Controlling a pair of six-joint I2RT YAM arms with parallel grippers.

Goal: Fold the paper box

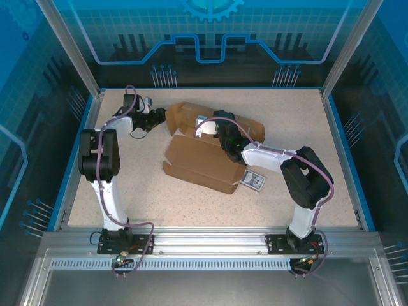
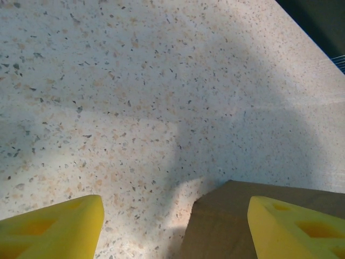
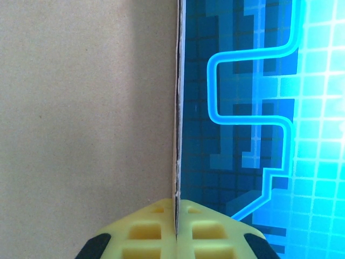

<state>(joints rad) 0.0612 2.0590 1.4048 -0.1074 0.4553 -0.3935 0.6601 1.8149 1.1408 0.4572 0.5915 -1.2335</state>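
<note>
Paper box [image 1: 201, 162]: plain brown cardboard, mid-bench [image 1: 127, 185], part-folded. 1 broad panel lies low toward the near side; the rear flaps stand up at angles, creases visible.

Right end effector [image 3: 177, 210]: yellow fingers together, clamped on the thin edge of 1 upright panel. The raw edge runs straight up between them.

Left end effector [image 2: 175, 208]: fingers apart, at the box's left end. 1 cardboard corner sits low between them; contact can't be determined.

Small blue-and-white card [image 1: 253, 180]: just beside the box's near right corner.
</note>
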